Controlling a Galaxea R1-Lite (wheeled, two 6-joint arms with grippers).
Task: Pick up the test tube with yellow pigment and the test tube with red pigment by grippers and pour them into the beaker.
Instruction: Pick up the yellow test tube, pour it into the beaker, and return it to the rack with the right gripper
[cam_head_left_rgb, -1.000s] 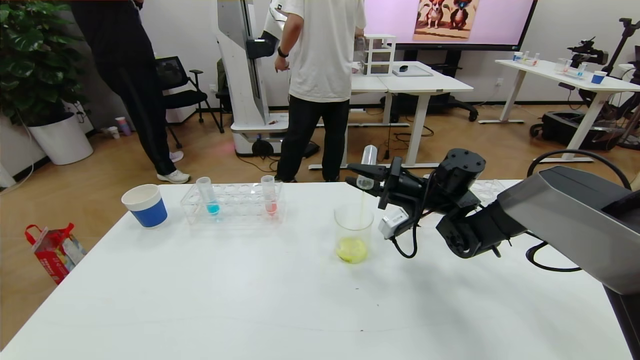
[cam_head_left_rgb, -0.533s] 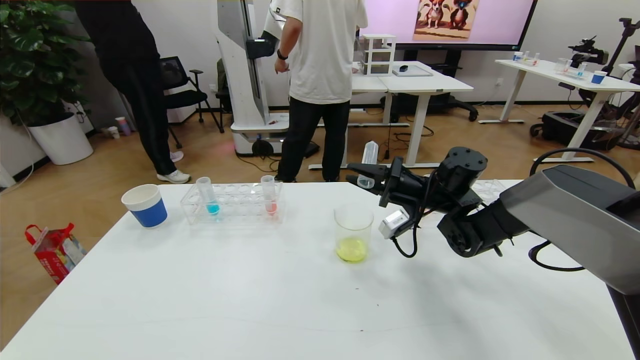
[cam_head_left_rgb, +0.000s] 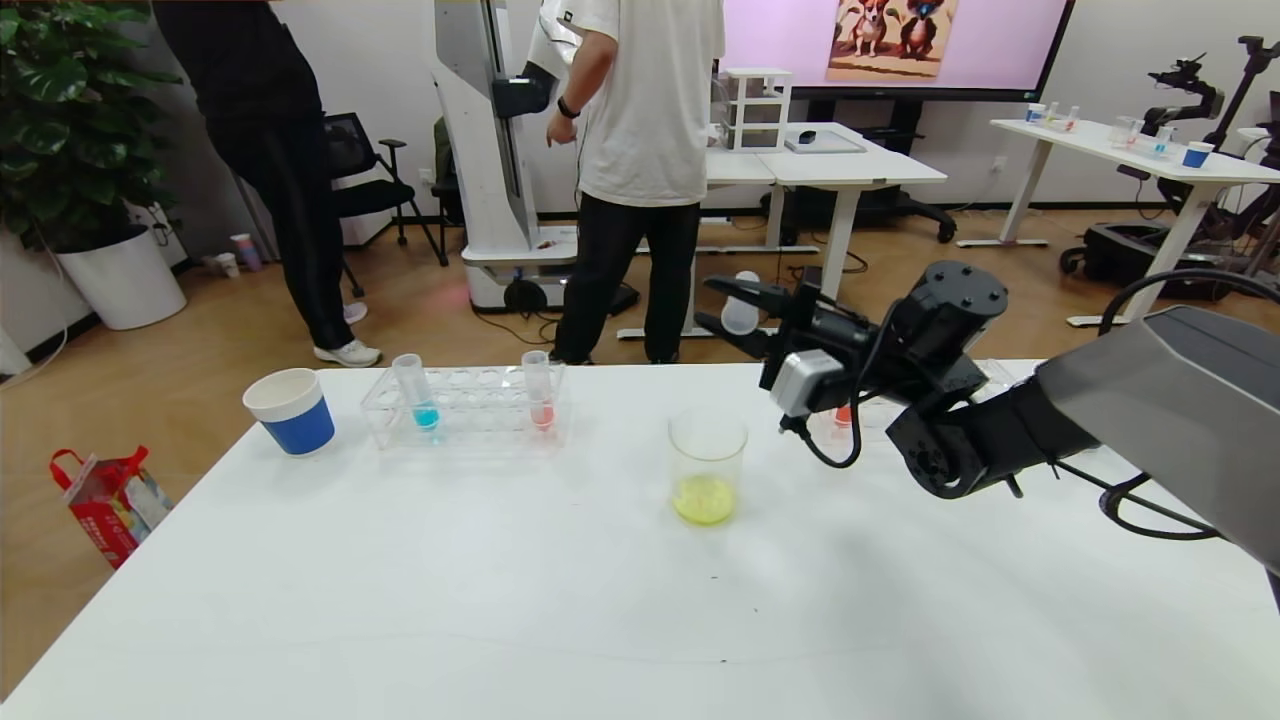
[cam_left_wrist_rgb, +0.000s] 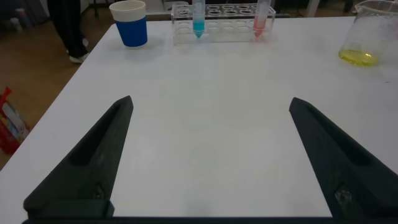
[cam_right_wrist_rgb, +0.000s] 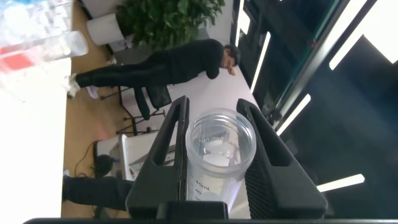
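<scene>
My right gripper is shut on the test tube with yellow pigment, which looks empty, and holds it up, above and right of the beaker. The beaker holds yellow liquid at its bottom. In the right wrist view the tube's open mouth sits between the black fingers. The test tube with red pigment stands in the clear rack at the far left, beside a blue-liquid tube. My left gripper is open and empty over the table's near left; it is out of the head view.
A blue-and-white paper cup stands left of the rack. A second rack with an orange-red tube sits behind my right arm. Two people and other desks are beyond the table's far edge.
The right gripper has risen, away from the beaker's rim, turning the tube. The thin yellow stream into the beaker has stopped.
</scene>
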